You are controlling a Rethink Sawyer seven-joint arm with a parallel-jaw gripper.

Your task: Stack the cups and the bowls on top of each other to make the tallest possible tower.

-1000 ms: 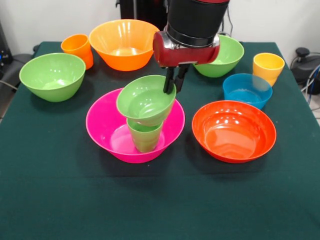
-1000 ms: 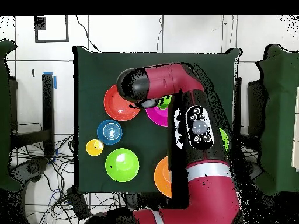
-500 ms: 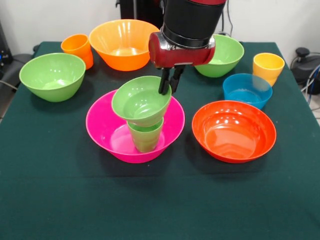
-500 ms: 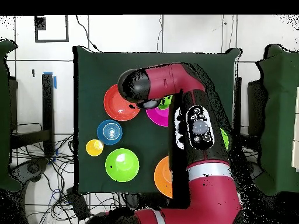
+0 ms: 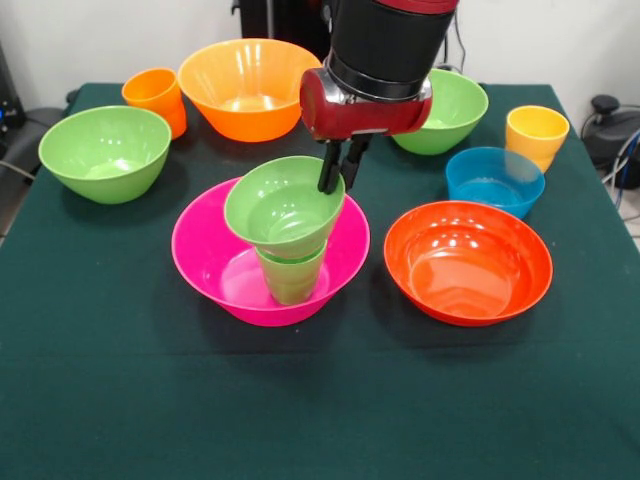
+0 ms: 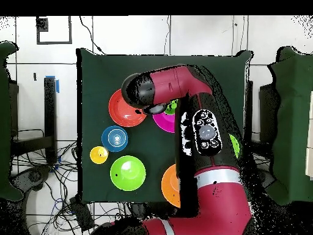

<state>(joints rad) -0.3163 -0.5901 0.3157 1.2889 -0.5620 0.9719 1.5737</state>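
1. Front view showed the small green bowl [image 5: 284, 205] sitting tilted on the rim of the green cup [image 5: 291, 275], its mouth tipped toward the near left, and the gripper [image 5: 334, 172] pinched on the bowl's far right rim, one finger inside and one outside.
2. The bowl lay to the near left of the gripper and below it, so I judged the coming move to turn on levelling the bowl over the cup before letting go; released at that tilt, it might slide off.
3. The green cup stood upright inside the pink bowl [image 5: 205, 262], a little right of that bowl's middle; together they made the tower, three pieces high, near the middle of the table [image 5: 120, 400].
4. The pink bowl held only the cup; the small green bowl held nothing.
5. To the right, the red-orange bowl [image 5: 467, 262] was empty, with the blue bowl [image 5: 495, 180] just beyond it and the yellow cup [image 5: 536, 135] farther right and back.
6. At the far side, the big orange bowl [image 5: 246, 88] stood left of the arm and a light green bowl [image 5: 450, 112] right of it, partly hidden by the gripper housing; the orange cup [image 5: 156, 98] was touching or just beside the orange bowl's left.
7. Another light green bowl [image 5: 105, 152] sat at the far left, well apart from the tower, and was empty.
8. In the overhead view the arm [image 6: 205, 147] covered most of the tower.
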